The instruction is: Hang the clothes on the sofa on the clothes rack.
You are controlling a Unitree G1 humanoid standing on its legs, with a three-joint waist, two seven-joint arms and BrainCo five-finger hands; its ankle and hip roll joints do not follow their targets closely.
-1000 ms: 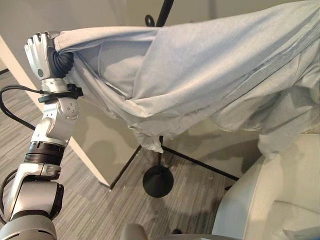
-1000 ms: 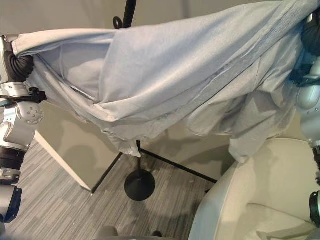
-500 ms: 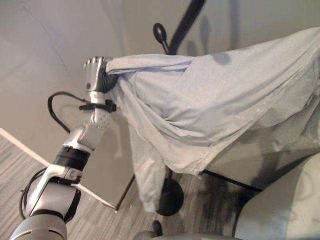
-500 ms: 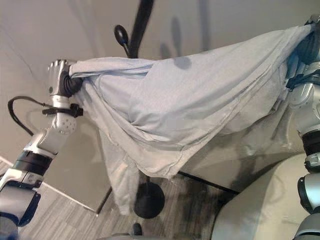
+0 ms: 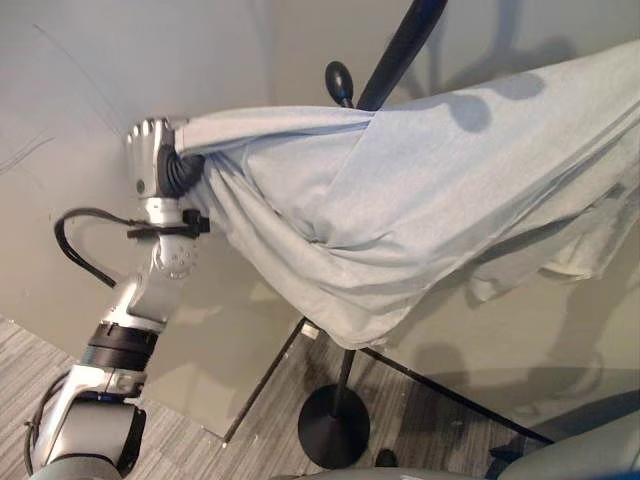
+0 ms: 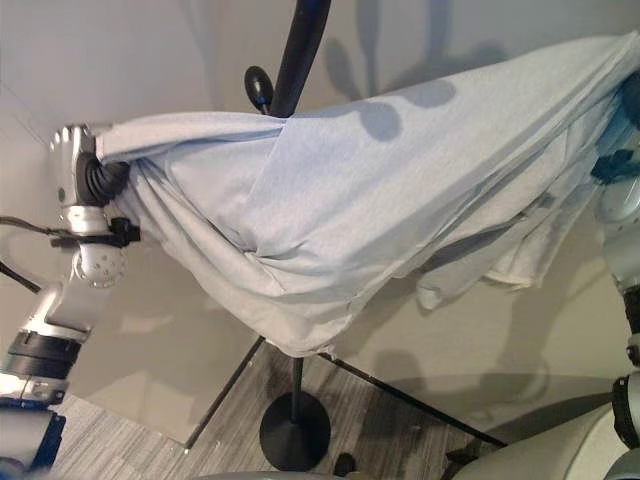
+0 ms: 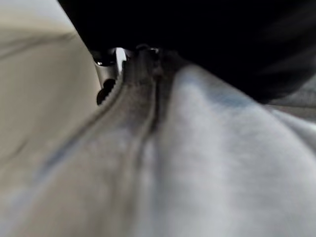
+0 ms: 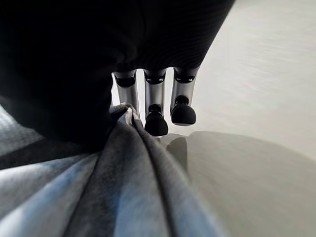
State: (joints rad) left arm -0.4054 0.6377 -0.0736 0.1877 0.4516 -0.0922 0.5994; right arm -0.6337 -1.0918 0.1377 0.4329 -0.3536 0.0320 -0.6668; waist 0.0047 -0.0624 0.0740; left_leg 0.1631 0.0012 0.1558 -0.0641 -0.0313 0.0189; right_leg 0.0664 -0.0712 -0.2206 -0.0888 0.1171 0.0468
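We see the light grey garment (image 5: 430,190) stretched out in the air between the two raised hands, spread wide and sagging in the middle into a deep fold whose lowest point hangs above the base of the clothes rack (image 6: 294,432). One end of the cloth is bunched into a tight gather at the left hand (image 5: 150,165), which is held up against the pale wall (image 5: 120,60) with its fingers curled shut on the fabric; in the left wrist view the cloth (image 7: 197,163) runs straight out from under the dark ribbed cover. The other end climbs toward the right hand (image 8: 157,106), at the right edge of the right eye view. In the right wrist view the gathered cloth (image 8: 123,182) is drawn up to the palm, beside the silver, dark-tipped fingers (image 8: 156,122), which bend downward just past it; the thumb is hidden, but this hand grips the cloth.

The rack's black pole (image 5: 405,45) rises behind the upper edge of the garment, near the left hand's end, and a rounded black hook knob (image 5: 339,78) stands just above the cloth's top edge. Whether the fabric touches the pole or hook we cannot tell. Below, the thin stem comes down out of the hanging fold to the round black base on the grey striped floor (image 5: 200,450). A corner of the pale sofa (image 6: 560,450) shows at the lower right.
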